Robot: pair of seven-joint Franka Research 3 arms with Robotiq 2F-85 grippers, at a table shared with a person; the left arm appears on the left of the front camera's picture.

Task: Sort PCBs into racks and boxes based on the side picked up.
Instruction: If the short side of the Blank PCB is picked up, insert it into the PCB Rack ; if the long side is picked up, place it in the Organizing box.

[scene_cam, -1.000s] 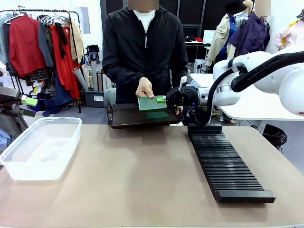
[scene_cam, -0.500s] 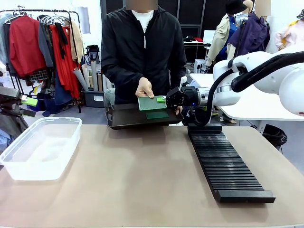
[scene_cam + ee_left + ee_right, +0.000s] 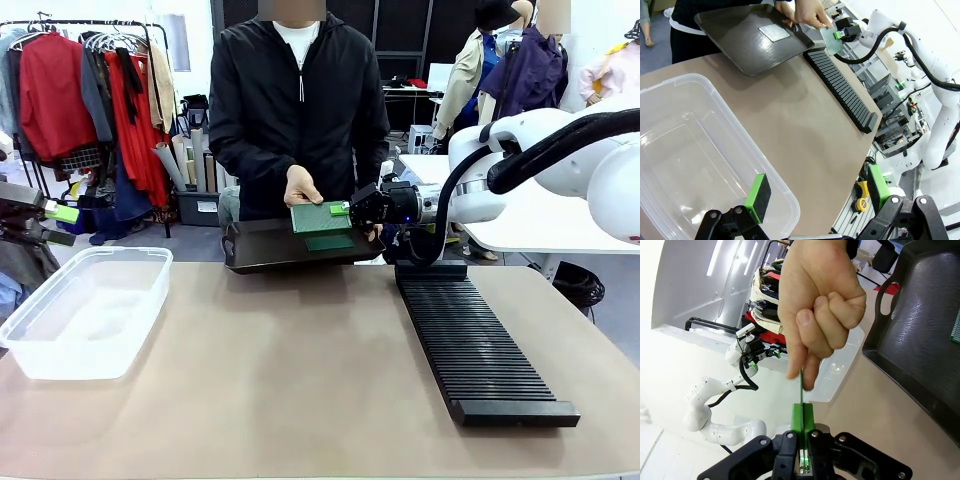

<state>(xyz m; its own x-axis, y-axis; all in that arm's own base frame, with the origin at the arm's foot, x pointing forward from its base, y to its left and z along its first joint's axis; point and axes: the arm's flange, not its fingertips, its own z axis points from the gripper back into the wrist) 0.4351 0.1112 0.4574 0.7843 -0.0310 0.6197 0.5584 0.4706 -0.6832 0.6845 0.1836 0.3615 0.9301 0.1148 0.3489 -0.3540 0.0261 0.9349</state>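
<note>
Nothing much has moved: the person's hand (image 3: 303, 186) still pinches the PCB (image 3: 318, 218) above the tray (image 3: 262, 252) while the right gripper (image 3: 342, 209) stays clamped on its edge, so the handover looks unfinished.

Right arm (image 3: 475, 200): glossy white shell, fat rounded links, thick black cable (image 3: 560, 142) running along the outside. Right gripper (image 3: 345, 209): black body, bright green pads. Left gripper (image 3: 818, 190): black link-bar fingers, silver screws at the pivots, rectangular green pads (image 3: 758, 197). Person: black zip-up jacket (image 3: 260, 110) with long sleeves, white shirt (image 3: 300, 35) at the collar
</note>
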